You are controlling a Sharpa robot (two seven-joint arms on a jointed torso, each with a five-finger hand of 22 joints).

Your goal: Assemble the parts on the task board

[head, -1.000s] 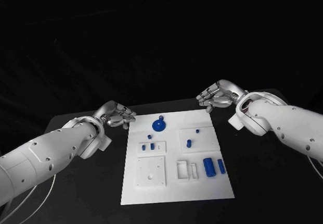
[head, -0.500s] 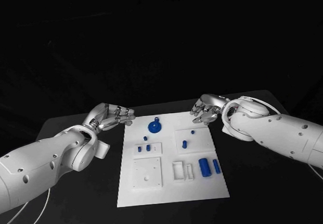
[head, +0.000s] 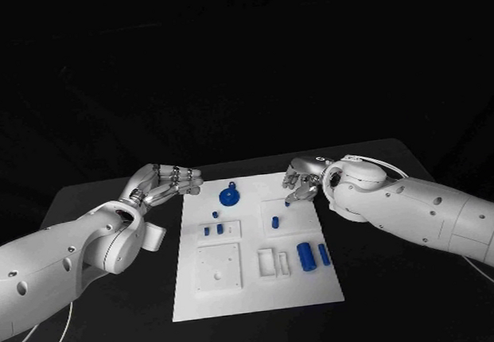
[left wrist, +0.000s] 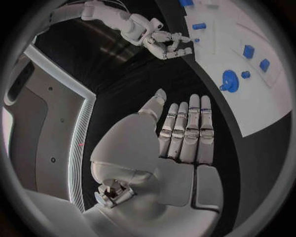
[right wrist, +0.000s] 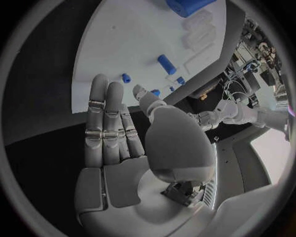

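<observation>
Here right hand (head: 299, 179), empty with fingers straight, hovers at board (head: 257, 294) far edge, nearest the small blue peg (head: 289, 205); left hand (head: 162, 182) likewise empty

A robotics lab — black-draped table (head: 100, 200), white task board (head: 257, 294).

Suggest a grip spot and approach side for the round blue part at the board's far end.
Judging from the head view, pinch the small stem rising off the round blue part, coming from above. The disc seems to lie flat on the task board, leaving little edge to grip. The left hand looks nearer.
</observation>
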